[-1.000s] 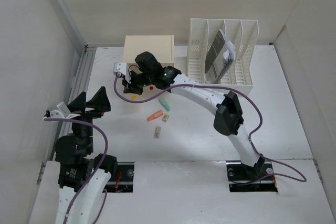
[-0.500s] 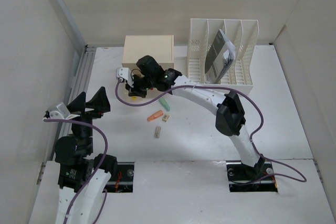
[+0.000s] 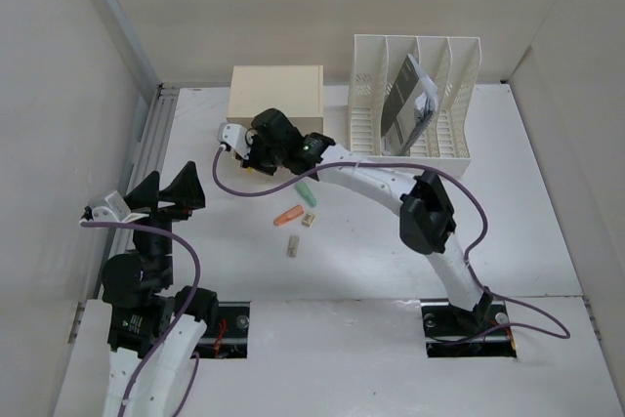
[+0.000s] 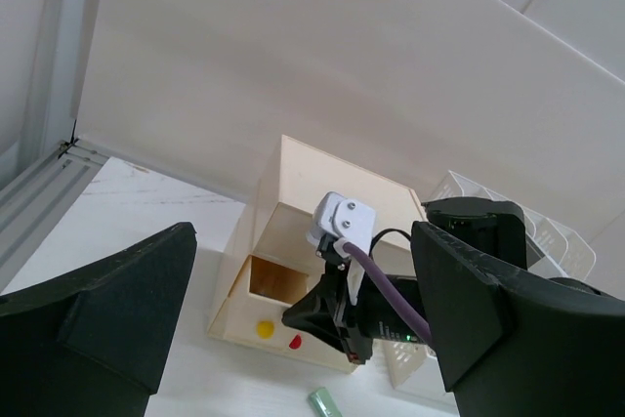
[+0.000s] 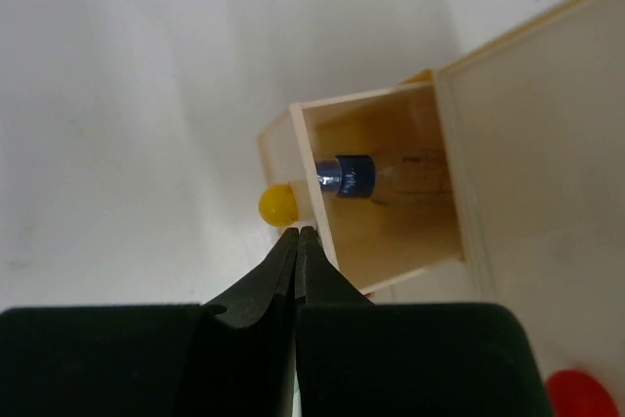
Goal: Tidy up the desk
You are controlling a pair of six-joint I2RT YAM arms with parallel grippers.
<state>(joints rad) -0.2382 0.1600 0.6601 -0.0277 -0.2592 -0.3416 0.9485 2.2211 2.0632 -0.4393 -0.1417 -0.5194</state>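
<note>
On the white desk (image 3: 527,202), a cream drawer box (image 3: 276,92) stands at the back. Its drawer (image 5: 391,231) with the yellow knob (image 5: 277,204) is pulled partly out. A blue-capped item (image 5: 346,176) lies inside. My right gripper (image 5: 297,233) is shut and empty, its tips against the drawer front right beside the yellow knob. In the top view the right gripper (image 3: 256,158) hides that knob. A red knob (image 4: 295,342) shows lower on the box. My left gripper (image 3: 166,192) hangs open at the left, holding nothing.
A green piece (image 3: 305,189), an orange piece (image 3: 289,214), a small tan block (image 3: 309,221) and a grey piece (image 3: 293,246) lie loose in front of the box. A white file rack (image 3: 459,75) holding a dark booklet (image 3: 405,104) stands at the back right.
My right gripper has moved back toward the box, and the yellow-knob drawer front has gone in with it. The left arm has not moved.
</note>
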